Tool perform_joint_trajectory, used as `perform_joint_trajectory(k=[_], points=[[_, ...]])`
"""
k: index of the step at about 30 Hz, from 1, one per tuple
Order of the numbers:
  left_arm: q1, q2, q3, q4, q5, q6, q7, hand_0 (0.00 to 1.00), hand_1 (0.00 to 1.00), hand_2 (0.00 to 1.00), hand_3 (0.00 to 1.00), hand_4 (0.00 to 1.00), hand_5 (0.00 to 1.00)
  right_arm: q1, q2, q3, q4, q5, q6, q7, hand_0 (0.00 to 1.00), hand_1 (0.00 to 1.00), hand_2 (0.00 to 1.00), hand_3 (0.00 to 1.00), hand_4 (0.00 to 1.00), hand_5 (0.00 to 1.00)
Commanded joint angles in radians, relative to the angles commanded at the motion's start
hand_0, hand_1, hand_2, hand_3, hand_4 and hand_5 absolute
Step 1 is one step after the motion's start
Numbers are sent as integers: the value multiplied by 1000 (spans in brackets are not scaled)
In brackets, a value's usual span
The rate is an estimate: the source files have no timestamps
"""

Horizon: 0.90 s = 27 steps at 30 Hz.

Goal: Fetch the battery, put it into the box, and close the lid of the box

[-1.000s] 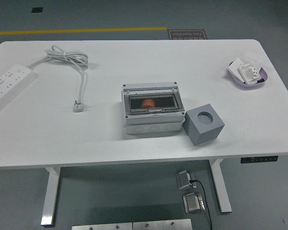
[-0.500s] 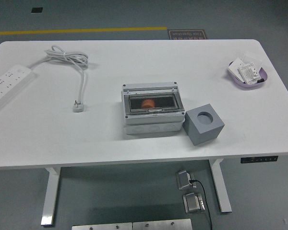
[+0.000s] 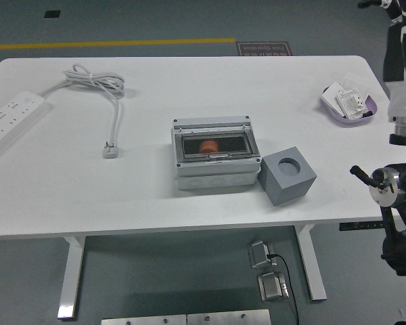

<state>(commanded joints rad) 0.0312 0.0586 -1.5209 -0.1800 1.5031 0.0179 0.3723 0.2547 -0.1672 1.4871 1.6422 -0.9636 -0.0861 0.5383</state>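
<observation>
Black and silver right arm hardware [image 3: 399, 186] has entered at the right edge, where nothing was seen half a second earlier; its hand cannot be made out, so the finger state cannot be told. The grey lidded box [image 3: 213, 153] is unmoved at the white desk [image 3: 155, 196] centre, lid closed over an orange battery [image 3: 208, 145]. A grey cube with a round hole [image 3: 287, 175] is placed just beside it. Open surface is left front-left.

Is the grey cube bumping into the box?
Cannot tell. In the head view the grey cube sits right beside the box, its corner meeting the box's edge with no clear gap showing.
</observation>
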Motion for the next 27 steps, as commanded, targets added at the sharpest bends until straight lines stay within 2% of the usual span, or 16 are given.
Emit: perform_joint_trajectory(k=[8,15,21,27], points=[[1,1,5,0,-10,0,1,626,591,540,628,725,137,2,-3,-2,-7,238,14,-18,191,334,862,330,751,458],[0,0,10,0,-16,-4,-1,626,591,539,628,724,140,0,-4,-19,-19,385,62,-16,197,332,861,329,757,485],[3,-2,15,0,-22,-4,-4,626,591,539,628,724,141,-1,-5,-45,-38,461,88,-8,201,332,860,327,756,503],[3,-2,16,0,-23,-5,-4,626,591,538,628,724,143,-2,-5,-58,-45,484,95,-6,199,325,867,328,751,502]])
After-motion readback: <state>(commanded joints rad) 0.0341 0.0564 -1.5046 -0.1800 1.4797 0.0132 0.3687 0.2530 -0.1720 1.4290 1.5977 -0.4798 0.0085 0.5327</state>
